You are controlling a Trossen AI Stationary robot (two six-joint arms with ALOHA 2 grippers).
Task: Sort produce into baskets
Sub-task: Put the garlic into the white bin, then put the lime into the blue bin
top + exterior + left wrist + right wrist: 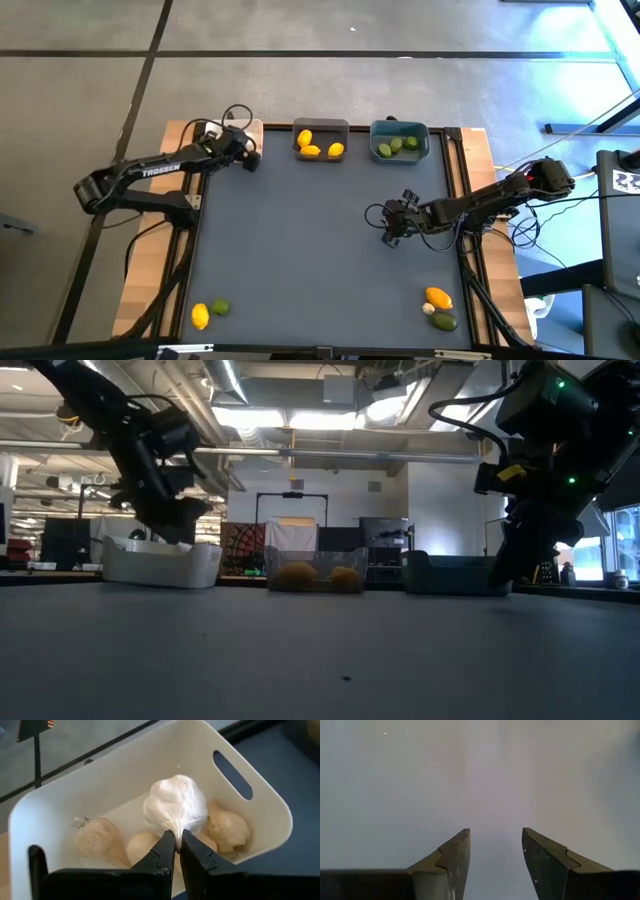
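Left gripper: the left gripper (175, 851) hangs over the white plastic bin (252, 827) at the far left of the table's back edge, its fingers pinched on the papery neck of a whitish garlic bulb (176, 806), which hangs just above the bin's contents

White bin: three more pale garlic bulbs (131, 846) lie on its floor (one partly hidden behind the held bulb)

Right gripper: the right gripper (392, 222) hovers over bare tabletop toward the right edge, about halfway between front and back; its two dark fingers (451, 860) stand apart with nothing between them

Middle bin: a dark grey rectangular bin (321, 127) sits at the middle of the back edge, holding three yellow-orange lemon-like ovals (311, 151)

Teal bin: a teal-blue bin (399, 128) stands just right of the grey one on the same edge, with dark green lime-like ovals (395, 146) inside

Front left corner: a yellow lemon-like oval (200, 316) and a green lime-like oval (219, 307) lie touching each other

Front right corner: an orange-yellow oval (438, 297), a small whitish bulb (428, 309) and a green oval (444, 321) are huddled together

Table: dark grey mat (310, 250) on a pale wooden frame
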